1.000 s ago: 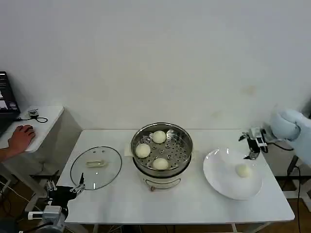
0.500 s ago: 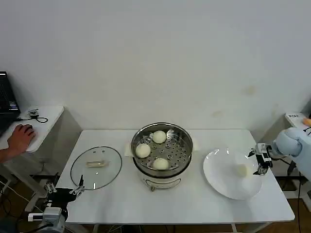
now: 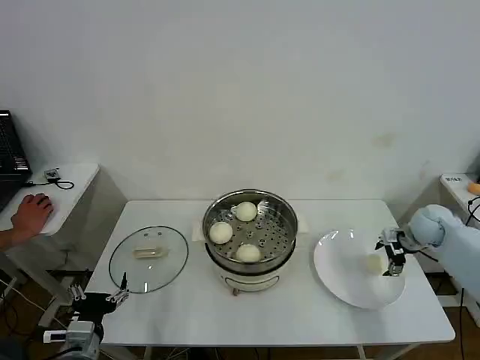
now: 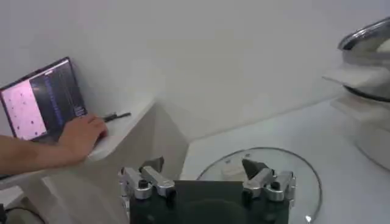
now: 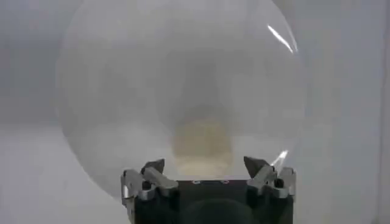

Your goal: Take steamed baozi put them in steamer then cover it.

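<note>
We hover our right gripper (image 3: 391, 257), fingers spread, by the soft, probably squashable last baozi (image 3: 373, 262) at the plate's (image 3: 341, 274) three o'clock; grip its sides gently

1. The head camera looks forward and down over the whole tabletop (image 3: 300, 315).
2. The left wrist camera sits well above the table, near the glass lid (image 4: 262, 164).
3. The right wrist camera hangs close above the white plate (image 5: 109, 91), shared with the head view.
</note>
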Controlling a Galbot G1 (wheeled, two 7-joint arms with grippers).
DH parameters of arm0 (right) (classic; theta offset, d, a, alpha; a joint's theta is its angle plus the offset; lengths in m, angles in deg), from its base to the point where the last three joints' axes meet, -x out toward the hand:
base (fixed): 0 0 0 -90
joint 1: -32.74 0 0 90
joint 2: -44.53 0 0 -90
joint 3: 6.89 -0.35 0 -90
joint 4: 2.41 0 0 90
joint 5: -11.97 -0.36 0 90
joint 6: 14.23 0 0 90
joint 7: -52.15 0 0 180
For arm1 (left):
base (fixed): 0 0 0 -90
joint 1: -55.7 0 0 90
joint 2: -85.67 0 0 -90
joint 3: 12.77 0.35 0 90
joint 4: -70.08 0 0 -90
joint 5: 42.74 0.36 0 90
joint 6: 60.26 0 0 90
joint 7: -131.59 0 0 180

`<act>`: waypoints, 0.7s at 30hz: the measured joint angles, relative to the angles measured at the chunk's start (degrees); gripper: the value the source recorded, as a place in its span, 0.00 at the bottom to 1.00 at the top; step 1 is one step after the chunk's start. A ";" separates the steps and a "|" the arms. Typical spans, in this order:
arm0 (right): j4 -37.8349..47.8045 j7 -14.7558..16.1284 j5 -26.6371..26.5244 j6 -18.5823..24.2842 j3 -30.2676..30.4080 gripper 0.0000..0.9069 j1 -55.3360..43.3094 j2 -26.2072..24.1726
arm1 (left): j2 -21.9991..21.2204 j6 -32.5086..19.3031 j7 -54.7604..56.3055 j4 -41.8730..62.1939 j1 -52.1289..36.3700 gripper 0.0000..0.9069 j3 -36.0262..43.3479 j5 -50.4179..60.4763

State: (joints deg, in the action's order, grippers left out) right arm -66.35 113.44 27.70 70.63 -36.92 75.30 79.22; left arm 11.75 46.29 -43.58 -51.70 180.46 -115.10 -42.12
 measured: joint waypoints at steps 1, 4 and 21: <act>0.42 0.02 0.26 0.00 -0.06 0.96 0.02 0.38 | -0.02 0.00 0.00 0.08 -0.02 1.00 -0.01 0.00; 1.45 0.05 0.84 0.00 -0.21 0.92 0.04 1.14 | -0.10 0.00 0.01 0.25 -0.03 1.00 -0.02 0.03; 3.23 0.36 2.54 -0.10 -0.96 0.71 0.71 2.72 | -0.13 -0.11 0.05 0.19 0.10 1.00 -0.14 0.07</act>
State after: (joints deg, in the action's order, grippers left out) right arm -63.13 113.80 30.24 70.53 -37.88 76.01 81.95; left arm 11.61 46.18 -43.52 -51.51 180.57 -115.25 -42.05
